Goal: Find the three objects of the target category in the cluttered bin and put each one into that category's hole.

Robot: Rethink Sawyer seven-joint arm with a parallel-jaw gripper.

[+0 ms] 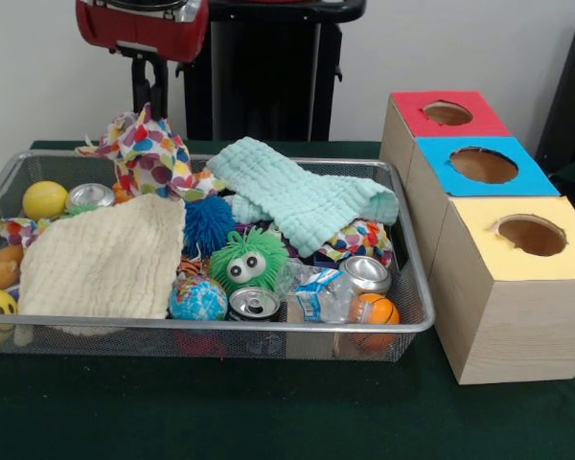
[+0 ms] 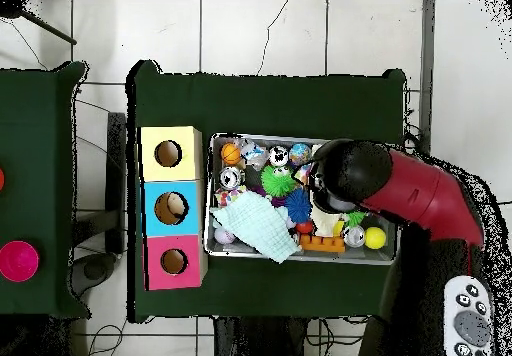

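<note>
- The task does not name the kind of thing to find. I count three drink cans in the bin, so my guess is the cans.
- The cans look empty, so they should be light. Their thin metal can dent if squeezed hard, and the round sides are smooth and slippery. I think the best hold is across the round body, not on the top.
- All three are shiny silver with a pull-tab top.
- The near can [image 1: 254,303] stands at the near edge of the bin, just right of a blue globe ball [image 1: 197,299]. It is the easiest to reach.
- The right can [image 1: 364,273] stands upright, just above an orange ball [image 1: 376,310], with a crinkly plastic wrapper [image 1: 316,292] beside it.
- The far can [image 1: 91,195] sits at the far left, next to a yellow ball [image 1: 44,199]. The cream cloth [image 1: 105,259] is just in front of it.
- A green fuzzy toy [image 1: 247,261] and a mint cloth [image 1: 302,196] fill the middle.
- All of it lies in the wire bin [image 1: 268,328].
- Three boxes stand right of the bin, with a red top [image 1: 412,107], a blue top [image 1: 441,153] and a yellow top [image 1: 479,216]. Each has one hole.
- The gripper [image 1: 149,81] hangs high over the bin's far left. It is closed on a colourful spotted cloth.
</note>
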